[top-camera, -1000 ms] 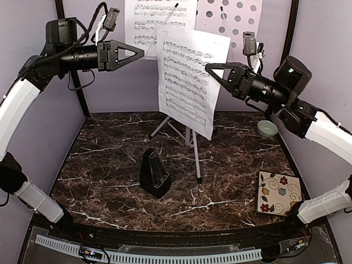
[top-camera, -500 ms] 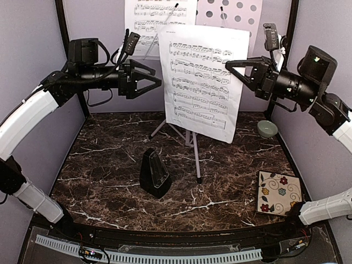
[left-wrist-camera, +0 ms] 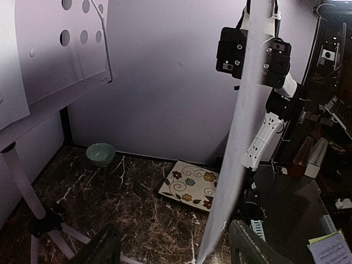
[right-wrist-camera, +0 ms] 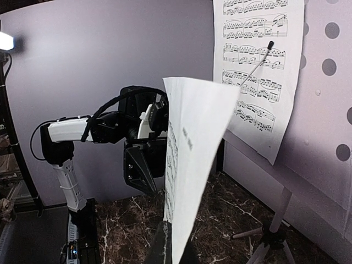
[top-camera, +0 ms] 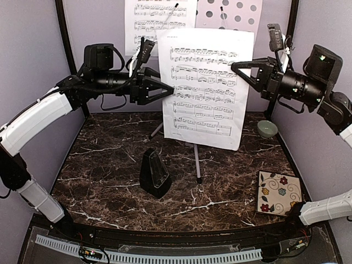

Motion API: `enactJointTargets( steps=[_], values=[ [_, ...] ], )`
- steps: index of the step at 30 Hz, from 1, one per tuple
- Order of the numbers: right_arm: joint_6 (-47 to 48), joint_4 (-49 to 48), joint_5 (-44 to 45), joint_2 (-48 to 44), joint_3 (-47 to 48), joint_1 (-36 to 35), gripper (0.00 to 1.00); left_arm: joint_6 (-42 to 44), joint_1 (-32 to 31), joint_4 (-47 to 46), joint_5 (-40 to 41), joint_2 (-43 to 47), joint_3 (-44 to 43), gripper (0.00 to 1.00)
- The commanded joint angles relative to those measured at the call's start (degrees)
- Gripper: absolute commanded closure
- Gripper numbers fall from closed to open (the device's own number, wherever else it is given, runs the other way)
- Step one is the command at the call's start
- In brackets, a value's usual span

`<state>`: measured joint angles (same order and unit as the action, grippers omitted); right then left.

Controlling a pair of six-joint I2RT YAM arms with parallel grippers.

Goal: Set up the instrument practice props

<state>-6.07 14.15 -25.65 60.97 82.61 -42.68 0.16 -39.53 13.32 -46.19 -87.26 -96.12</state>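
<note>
A white music stand [top-camera: 230, 14] with a hole-dotted desk stands at the back, and one music sheet [top-camera: 158, 19] rests on it. My right gripper [top-camera: 236, 66] is shut on the right edge of a second music sheet [top-camera: 204, 88], which hangs in the air in front of the stand. In the right wrist view this sheet [right-wrist-camera: 193, 148] rises from the right gripper [right-wrist-camera: 174, 245]. My left gripper [top-camera: 167, 86] is open at the sheet's left edge. In the left wrist view the sheet [left-wrist-camera: 242, 137] shows edge-on between the spread fingers of the left gripper [left-wrist-camera: 176, 239], close to the right one. A black metronome [top-camera: 155, 173] stands on the table.
A pale green bowl [top-camera: 267, 129] sits at the back right, and a floral tile [top-camera: 280, 192] lies at the front right. The stand's silver tripod legs [top-camera: 196, 159] spread behind the metronome. Purple walls close in the back and sides of the dark marble table [top-camera: 99, 159].
The right gripper carried the sheet up and to the right, turning it square to the camera. The left gripper opened and moved right, up to the sheet's left edge.
</note>
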Motion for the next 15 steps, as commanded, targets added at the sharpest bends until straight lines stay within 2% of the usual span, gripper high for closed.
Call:
enactJointTargets(
  steps=[1, 6, 10, 15],
  values=[
    [0.7, -3.4, 4.8, -2.3, -0.5, 0.1, 1.00, -3.2, -0.8, -4.4, -3.3, 2.2, 2.7, 0.39],
    [0.9, -7.0, 6.6, -2.6, -1.5, 0.1, 1.00, -8.1, -2.6, -10.7, -0.7, 1.8, 3.5, 0.56],
    [1.8, -7.5, 7.0, -1.8, -0.8, 0.2, 1.00, -11.3, -4.3, -16.1, 2.9, -0.1, 1.3, 0.77],
    [3.3, -6.5, 10.2, -1.6, 0.0, 0.3, 1.00, -12.0, -4.8, -18.3, 7.7, -0.8, -1.4, 0.92]
  ],
)
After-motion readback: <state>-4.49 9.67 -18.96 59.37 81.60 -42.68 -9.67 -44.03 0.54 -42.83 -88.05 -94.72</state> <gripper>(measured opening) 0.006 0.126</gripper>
